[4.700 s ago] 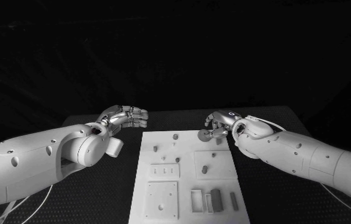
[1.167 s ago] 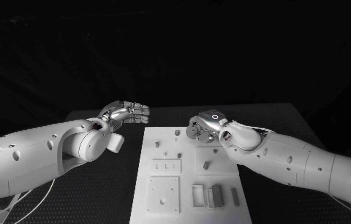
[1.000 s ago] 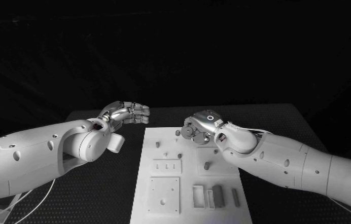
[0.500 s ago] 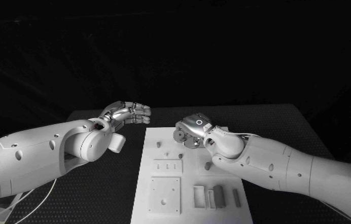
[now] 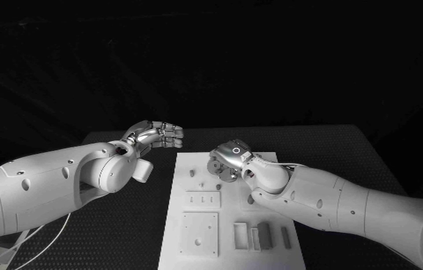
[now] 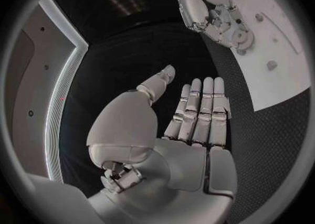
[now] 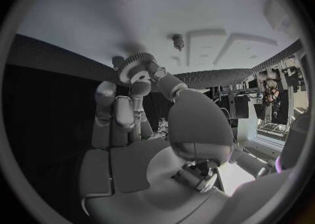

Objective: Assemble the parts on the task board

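Gripping a small gear, the right hand hangs over the task board's far end; the left hand, empty with fingers apart, hovers off the board's far left corner.

The robot hand pinches a gear above the task board.

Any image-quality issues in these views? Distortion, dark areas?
Head view: surroundings black, task board and arms well lit. Left wrist view: fisheye bends the board's straight edge; left hand sharp. Right wrist view: the gear held by the right hand is slightly soft.
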You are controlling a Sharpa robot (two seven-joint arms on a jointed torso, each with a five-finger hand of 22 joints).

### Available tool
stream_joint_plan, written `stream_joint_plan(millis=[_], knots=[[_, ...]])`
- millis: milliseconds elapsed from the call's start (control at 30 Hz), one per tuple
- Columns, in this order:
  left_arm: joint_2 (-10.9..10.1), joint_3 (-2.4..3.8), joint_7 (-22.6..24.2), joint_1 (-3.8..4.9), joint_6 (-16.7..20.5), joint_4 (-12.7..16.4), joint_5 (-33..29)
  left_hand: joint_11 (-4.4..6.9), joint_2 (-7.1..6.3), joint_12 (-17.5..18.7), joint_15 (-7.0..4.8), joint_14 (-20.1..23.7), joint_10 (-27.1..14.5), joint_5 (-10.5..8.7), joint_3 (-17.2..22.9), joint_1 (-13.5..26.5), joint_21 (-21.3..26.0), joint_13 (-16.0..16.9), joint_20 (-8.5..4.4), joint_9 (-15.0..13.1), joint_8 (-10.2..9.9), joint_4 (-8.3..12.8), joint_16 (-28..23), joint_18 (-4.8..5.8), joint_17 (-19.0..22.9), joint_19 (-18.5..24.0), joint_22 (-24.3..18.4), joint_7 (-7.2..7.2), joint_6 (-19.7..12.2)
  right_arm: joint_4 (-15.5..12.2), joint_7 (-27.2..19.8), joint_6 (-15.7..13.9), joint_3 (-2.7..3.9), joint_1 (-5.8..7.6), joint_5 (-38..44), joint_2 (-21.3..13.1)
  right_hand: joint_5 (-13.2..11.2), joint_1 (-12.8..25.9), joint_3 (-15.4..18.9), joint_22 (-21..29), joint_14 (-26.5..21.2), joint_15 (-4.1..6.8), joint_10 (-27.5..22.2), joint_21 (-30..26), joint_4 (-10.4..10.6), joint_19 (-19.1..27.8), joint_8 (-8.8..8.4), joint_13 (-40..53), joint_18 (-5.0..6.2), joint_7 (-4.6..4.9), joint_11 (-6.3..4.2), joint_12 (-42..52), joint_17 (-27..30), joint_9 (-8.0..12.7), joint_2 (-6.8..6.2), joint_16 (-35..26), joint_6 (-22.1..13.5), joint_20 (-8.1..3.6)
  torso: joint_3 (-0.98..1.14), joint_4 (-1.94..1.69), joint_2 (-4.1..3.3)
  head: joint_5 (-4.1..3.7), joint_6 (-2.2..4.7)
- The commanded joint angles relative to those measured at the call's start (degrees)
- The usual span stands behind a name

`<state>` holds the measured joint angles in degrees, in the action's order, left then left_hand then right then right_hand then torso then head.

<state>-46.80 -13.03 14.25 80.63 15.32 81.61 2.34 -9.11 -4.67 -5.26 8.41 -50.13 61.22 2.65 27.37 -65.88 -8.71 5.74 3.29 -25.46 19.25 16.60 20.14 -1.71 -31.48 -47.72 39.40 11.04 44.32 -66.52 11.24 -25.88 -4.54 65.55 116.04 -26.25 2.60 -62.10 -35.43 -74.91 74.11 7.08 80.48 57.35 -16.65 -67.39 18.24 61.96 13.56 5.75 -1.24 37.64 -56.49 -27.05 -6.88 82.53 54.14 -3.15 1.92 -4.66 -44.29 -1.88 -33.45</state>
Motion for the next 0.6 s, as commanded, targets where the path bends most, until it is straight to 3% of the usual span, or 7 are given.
stream_joint_plan(millis=[33, 433, 600], knots=[[0.21, 0.04, 0.62, 0.07, -0.69, 0.01, -0.26, -0.36, -0.15, 0.21, 0.38, -0.21, 0.08, 0.23, -0.37, 0.31, 0.33, -0.08, -0.2, 0.05, -0.39, -0.03, -0.33, -0.64, -0.06, -0.36, -0.06, -0.15, 0.19, 0.66, 0.13, 0.53, -0.16, -0.02, 0.92, 0.47, 0.19, -0.38, -0.22, -0.73, 0.3, 0.06, 0.52, 0.31, 0.0, -0.1, 0.1, -0.09, 1.44, -0.55, -0.05, -0.29, 0.05, -1.3, 0.31, -0.11, 2.6, -0.14, 0.09, 0.01, 0.0, -0.04, 0.02], [0.59, 0.05, 0.61, 0.07, -0.86, -0.29, -0.26, -0.39, -0.13, 0.27, 0.39, -0.21, 0.09, 0.23, -0.39, 0.32, 0.36, -0.09, -0.2, 0.06, -0.4, -0.03, -0.37, -0.64, -0.09, -0.37, -0.07, -0.14, 0.21, 1.93, 0.14, 0.33, -0.5, -0.19, 0.92, 2.04, 0.19, -0.44, -0.26, -0.71, 0.31, 0.06, 0.58, 0.28, 0.0, -0.1, 0.05, -0.16, 1.44, -0.54, -0.04, -0.38, 0.11, -1.28, 0.31, -0.14, 2.58, -0.13, 0.15, 0.02, -0.07, 0.05, -0.21], [0.63, 0.05, 0.6, 0.07, -0.86, -0.36, -0.26, -0.39, -0.12, 0.28, 0.39, -0.21, 0.1, 0.23, -0.39, 0.32, 0.37, -0.09, -0.2, 0.06, -0.4, -0.03, -0.38, -0.64, -0.09, -0.37, -0.07, -0.14, 0.21, 2.26, 0.07, 0.21, -0.5, -0.19, 0.78, 2.32, 0.19, -0.45, -0.27, -0.71, 0.33, 0.06, 0.59, 0.28, -0.01, -0.1, 0.04, -0.17, 1.43, -0.54, -0.04, -0.4, 0.09, -1.28, 0.31, -0.14, 2.57, -0.13, 0.05, 0.02, 0.03, 0.19, -0.25]])
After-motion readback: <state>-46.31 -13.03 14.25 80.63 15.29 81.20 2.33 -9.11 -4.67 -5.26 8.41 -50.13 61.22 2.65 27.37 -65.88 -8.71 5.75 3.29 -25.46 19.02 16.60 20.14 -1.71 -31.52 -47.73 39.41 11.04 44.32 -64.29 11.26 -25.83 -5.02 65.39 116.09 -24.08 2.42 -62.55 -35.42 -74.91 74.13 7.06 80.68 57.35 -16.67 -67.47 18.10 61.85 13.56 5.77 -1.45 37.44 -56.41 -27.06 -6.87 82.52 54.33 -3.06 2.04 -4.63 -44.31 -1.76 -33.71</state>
